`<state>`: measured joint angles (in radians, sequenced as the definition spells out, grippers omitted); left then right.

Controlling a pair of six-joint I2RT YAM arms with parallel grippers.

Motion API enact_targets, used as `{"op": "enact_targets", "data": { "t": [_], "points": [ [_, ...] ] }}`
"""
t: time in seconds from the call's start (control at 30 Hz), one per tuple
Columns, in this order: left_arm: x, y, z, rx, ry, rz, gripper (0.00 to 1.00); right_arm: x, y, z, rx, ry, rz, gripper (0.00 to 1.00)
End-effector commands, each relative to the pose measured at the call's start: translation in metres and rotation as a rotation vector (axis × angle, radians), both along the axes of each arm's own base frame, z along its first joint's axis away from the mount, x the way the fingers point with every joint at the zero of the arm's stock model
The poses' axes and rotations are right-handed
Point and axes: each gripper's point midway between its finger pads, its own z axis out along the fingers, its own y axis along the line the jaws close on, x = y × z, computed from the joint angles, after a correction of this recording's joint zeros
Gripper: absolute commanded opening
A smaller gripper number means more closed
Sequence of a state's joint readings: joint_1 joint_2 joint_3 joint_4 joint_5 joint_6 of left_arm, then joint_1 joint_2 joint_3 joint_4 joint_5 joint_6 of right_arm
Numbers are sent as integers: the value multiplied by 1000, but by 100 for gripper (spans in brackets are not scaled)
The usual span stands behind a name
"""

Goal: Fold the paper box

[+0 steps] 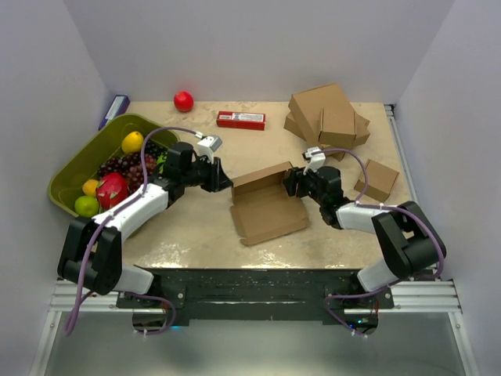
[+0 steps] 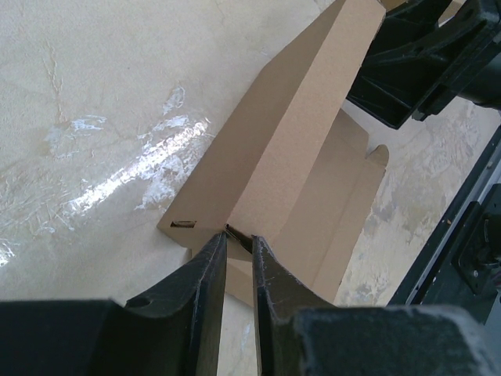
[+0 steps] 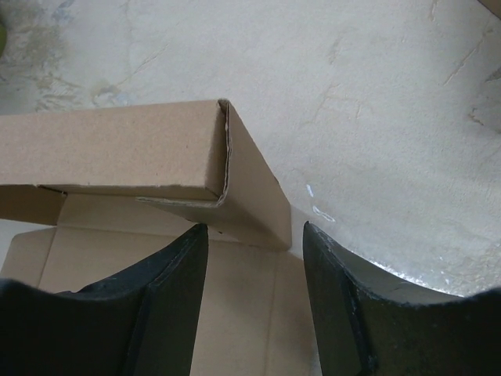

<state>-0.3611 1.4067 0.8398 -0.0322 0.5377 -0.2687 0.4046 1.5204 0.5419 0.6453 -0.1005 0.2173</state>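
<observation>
Here the paper box (image 1: pixel 266 205) is lying mid-table with its back wall standing up. The left gripper (image 2: pixel 237 241) is pinching that wall's end between narrow jaws, which are hiding the bite itself. The right gripper (image 3: pixel 254 231) is straddling the opposite corner, its jaws standing wide. Farther left, the left arm is partly covering a green fruit tub (image 1: pixel 70 168).

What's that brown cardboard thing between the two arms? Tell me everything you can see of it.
The paper box is plain brown corrugated cardboard, half folded. Its flat base panel lies on the table, with the far long wall raised and a short side flap bent round at the right corner. The left gripper pinches the wall's left end; the right gripper straddles the right corner, open.
</observation>
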Motion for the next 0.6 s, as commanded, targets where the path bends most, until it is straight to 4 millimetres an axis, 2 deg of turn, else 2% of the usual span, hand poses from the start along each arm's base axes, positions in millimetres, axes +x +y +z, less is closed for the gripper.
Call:
{"op": "enact_targets", "data": {
  "t": [0.0,0.07,0.3,0.57],
  "points": [
    [-6,5,-18,61,48,-9,23,24,9,33,21,-128,12,53],
    [-6,5,-19,62,50,-9,23,27,10,32,20,-129,11,52],
    [-7,4,-21,63,56,-11,23,30,10,27,16,-119,3,39],
    [-7,4,-22,61,60,-16,23,31,10,26,18,-117,-7,32]
  ]
}}
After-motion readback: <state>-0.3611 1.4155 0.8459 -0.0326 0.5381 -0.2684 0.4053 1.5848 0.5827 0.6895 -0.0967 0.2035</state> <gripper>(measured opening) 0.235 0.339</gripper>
